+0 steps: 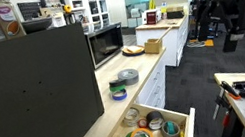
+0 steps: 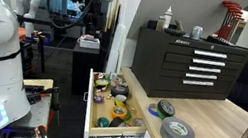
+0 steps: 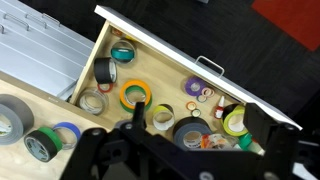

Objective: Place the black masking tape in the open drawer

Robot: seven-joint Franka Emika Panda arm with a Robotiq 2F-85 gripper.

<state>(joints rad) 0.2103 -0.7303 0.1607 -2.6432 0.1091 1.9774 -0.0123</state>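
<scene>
The black masking tape (image 3: 42, 143) stands on the pale wooden counter, between the wide grey roll (image 3: 10, 118) and the small blue roll (image 3: 68, 131). It shows in both exterior views (image 1: 116, 86) (image 2: 165, 109). The open drawer (image 3: 160, 45), with a white front panel, holds several tape rolls; it also shows in both exterior views (image 1: 174, 110) (image 2: 92, 104). My gripper (image 3: 198, 120) is open and empty, high above the drawer and well away from the black tape. The arm (image 1: 218, 6) (image 2: 95, 13) stands off the counter, on the drawer's open side.
Inside the drawer are a yellow-green roll (image 3: 135, 93), a dark grey roll (image 3: 188, 132), a purple roll (image 3: 192, 86) and small bottles. A microwave (image 1: 106, 44) stands further along the counter. A black tool chest (image 2: 190, 65) stands on the counter.
</scene>
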